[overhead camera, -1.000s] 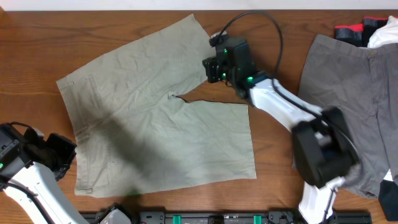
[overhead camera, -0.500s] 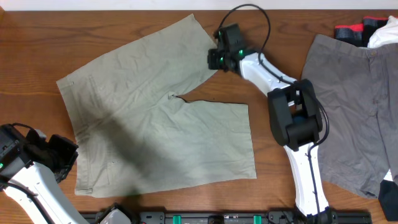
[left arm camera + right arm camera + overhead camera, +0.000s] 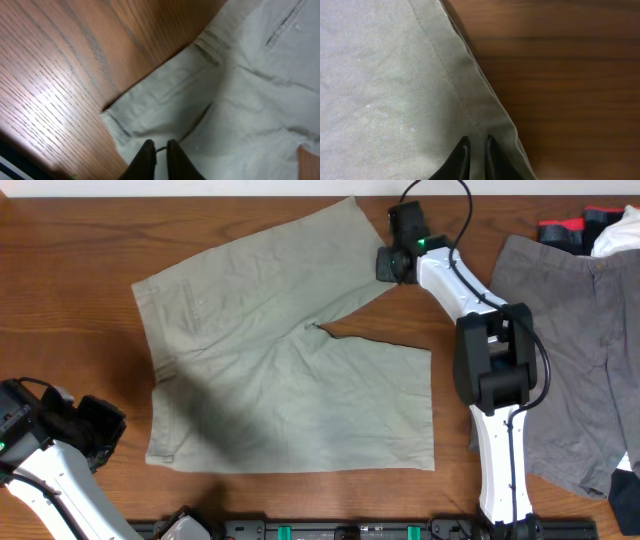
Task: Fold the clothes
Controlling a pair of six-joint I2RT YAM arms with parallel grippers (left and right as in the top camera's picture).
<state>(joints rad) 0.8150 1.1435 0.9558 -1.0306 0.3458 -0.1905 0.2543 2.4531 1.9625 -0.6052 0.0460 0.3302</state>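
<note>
The khaki shorts (image 3: 270, 370) lie spread flat on the wooden table (image 3: 60, 300), waistband to the left and legs to the right. My right gripper (image 3: 388, 265) is at the hem corner of the far leg. In the right wrist view it (image 3: 476, 139) is shut on that hem of the khaki shorts (image 3: 385, 75). My left arm (image 3: 60, 442) sits at the front left, just clear of the waistband corner. In the left wrist view the left gripper (image 3: 157, 145) hovers over the khaki shorts (image 3: 235, 100), its jaws a narrow slit apart with nothing between them. The grey shorts (image 3: 570, 330) lie at the right.
More clothing in red, black and white (image 3: 592, 225) is piled at the back right corner. A black rail (image 3: 350, 531) runs along the front edge. Bare wood shows to the left of the khaki shorts and between the two pairs.
My right gripper has moved right and farther back, dragging the khaki shorts rightward with it. The left arm has stayed put, and the waistband corner has slid away from it.
</note>
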